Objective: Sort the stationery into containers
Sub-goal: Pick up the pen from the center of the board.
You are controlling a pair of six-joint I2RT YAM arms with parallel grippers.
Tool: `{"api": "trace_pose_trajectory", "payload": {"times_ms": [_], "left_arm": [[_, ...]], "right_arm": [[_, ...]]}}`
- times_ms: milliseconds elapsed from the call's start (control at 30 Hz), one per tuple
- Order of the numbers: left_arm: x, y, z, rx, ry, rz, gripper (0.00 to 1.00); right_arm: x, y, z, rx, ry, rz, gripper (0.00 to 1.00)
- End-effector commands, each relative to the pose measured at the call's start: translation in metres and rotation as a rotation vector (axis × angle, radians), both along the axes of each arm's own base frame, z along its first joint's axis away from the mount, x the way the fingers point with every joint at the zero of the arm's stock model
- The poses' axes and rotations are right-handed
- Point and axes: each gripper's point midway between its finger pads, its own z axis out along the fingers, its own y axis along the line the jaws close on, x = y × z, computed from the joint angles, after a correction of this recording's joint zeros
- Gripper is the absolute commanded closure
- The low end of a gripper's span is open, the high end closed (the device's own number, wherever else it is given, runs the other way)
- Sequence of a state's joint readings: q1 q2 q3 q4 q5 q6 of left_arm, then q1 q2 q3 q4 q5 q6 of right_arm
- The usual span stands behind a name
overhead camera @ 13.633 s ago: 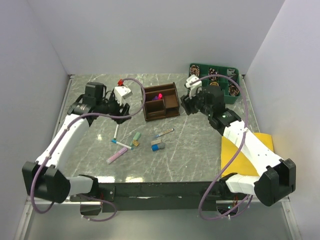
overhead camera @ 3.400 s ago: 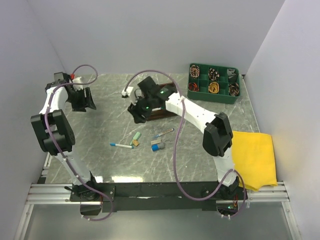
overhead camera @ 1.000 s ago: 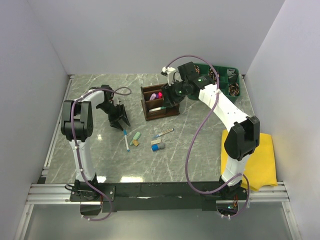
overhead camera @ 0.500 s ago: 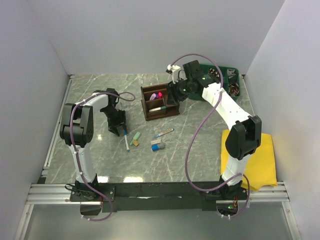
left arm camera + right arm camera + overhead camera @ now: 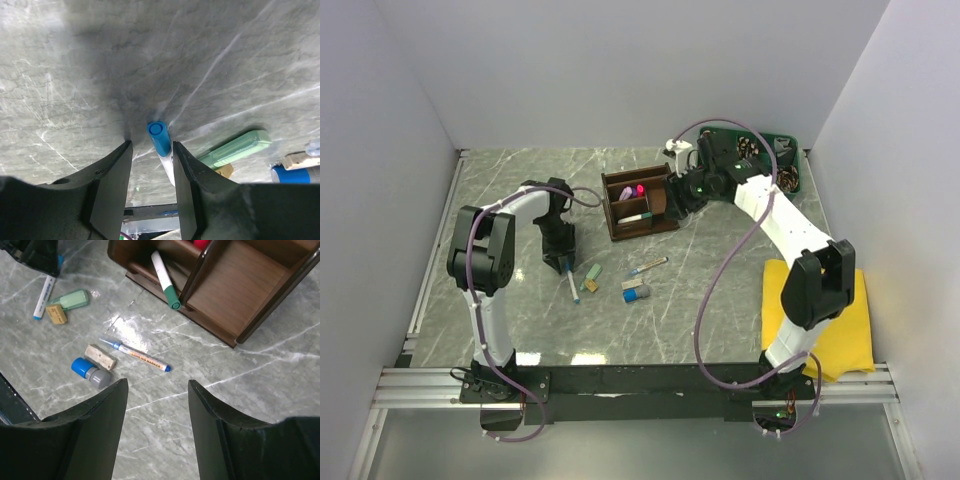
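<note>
left wrist view: left pincer low over the grey, white-veined, stone-look tabletop. its two flat dark fingers are apart, straddling the round blue cap of a white-barrelled pen. there is a slim gap on the cap's left side; contact on the right side cannot be told. lower right of frame: rounded mint-green highlighter, small tan stub touching its lower end, glossy blue-and-grey stub at the frame edge.

right wrist view: right pincer spread wide, nothing in it, above the tabletop. upper right: dark brown wooden organiser with smooth partition walls. white marker with green cap lies slanted in its low trough. centre left: thin pen with blue tip, and a rough tan block just beside the blue-and-grey stub.

top external: pink marker and purple marker sit in the organiser's rear compartments.
</note>
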State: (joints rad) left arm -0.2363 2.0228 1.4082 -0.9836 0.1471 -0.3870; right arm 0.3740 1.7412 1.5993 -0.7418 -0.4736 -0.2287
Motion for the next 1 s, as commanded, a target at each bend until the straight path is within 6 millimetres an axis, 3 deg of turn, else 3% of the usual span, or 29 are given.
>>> {"api": "trace_pose_trajectory", "payload": {"times_ms": [0,67,167,200,233,367,467,500,567,600,667,700,800,867,967], "left_arm": [[-0.008,0.002,-0.034,0.087,0.041,-0.028,0.56],[-0.011,0.000,-0.038,0.091,0.048,-0.043,0.59],[-0.013,-0.003,-0.042,0.077,0.058,-0.061,0.82],[-0.012,-0.005,-0.042,0.060,0.057,-0.078,0.95],[-0.010,-0.005,-0.041,0.052,0.057,-0.084,0.99],[0.005,-0.003,-0.024,0.004,0.007,-0.178,0.99],[0.028,0.004,0.011,-0.104,-0.069,-0.199,0.99],[0.036,0.005,0.034,-0.139,-0.101,-0.256,0.99],[0.044,-0.004,0.059,-0.257,-0.149,-0.402,0.99],[0.056,-0.013,0.087,-0.316,-0.211,-0.461,0.99],[0.068,-0.032,0.115,-0.440,-0.318,-0.597,0.99],[0.085,-0.040,0.141,-0.464,-0.420,-0.645,0.99],[0.107,-0.071,0.191,-0.585,-0.635,-0.761,0.99],[0.107,-0.094,0.218,-0.665,-0.762,-0.914,0.99],[0.112,-0.107,0.249,-0.669,-0.976,-1.143,0.99]], "right_arm": [[-0.003,-0.007,0.033,0.041,-0.108,-0.008,0.41],[-0.006,-0.009,0.030,0.040,-0.105,-0.014,0.41],[-0.011,-0.013,0.032,0.029,-0.124,-0.019,0.41],[-0.010,-0.015,0.033,0.025,-0.129,-0.023,0.41],[-0.009,-0.016,0.033,0.019,-0.136,-0.028,0.41],[-0.006,-0.020,0.040,0.002,-0.165,-0.043,0.41],[-0.001,-0.024,0.046,-0.019,-0.194,-0.053,0.41],[0.001,-0.026,0.048,-0.032,-0.204,-0.059,0.41],[0.003,-0.030,0.050,-0.047,-0.226,-0.061,0.41],[0.004,-0.030,0.049,-0.052,-0.233,-0.061,0.41],[0.007,-0.034,0.048,-0.069,-0.252,-0.077,0.41],[0.009,-0.035,0.048,-0.070,-0.260,-0.086,0.41],[0.009,-0.041,0.046,-0.082,-0.275,-0.114,0.41],[0.007,-0.043,0.045,-0.092,-0.274,-0.116,0.41],[0.010,-0.045,0.036,-0.106,-0.264,-0.117,0.41]]}}
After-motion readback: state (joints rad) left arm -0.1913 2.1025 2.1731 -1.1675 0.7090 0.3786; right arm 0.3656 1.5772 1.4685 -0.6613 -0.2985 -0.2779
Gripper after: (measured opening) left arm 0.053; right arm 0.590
